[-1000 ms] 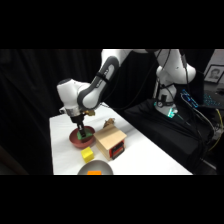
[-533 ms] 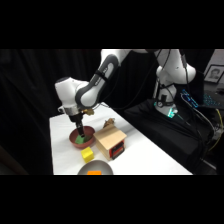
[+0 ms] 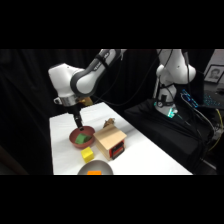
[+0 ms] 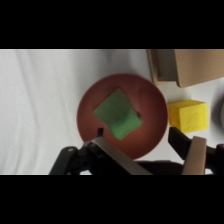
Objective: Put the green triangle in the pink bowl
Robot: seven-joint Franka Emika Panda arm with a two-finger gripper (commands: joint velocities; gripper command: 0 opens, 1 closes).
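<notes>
Green triangle (image 4: pixel 119 113) resting inside pink bowl (image 4: pixel 150 95), free of the hand (image 4: pixel 147 145). Hand fingers spread apart, empty, hovering above the bowl. Yellow cube (image 4: pixel 187 114) just beside the bowl on the white surface (image 4: pixel 40 100). Wooden box (image 3: pixel 111 141) next to both. Grey bowl (image 3: pixel 95 168) at near edge.

Side view across table, wrist view close above, both showing pink bowl (image 3: pixel 80 139) (image 4: pixel 122 116)
</notes>
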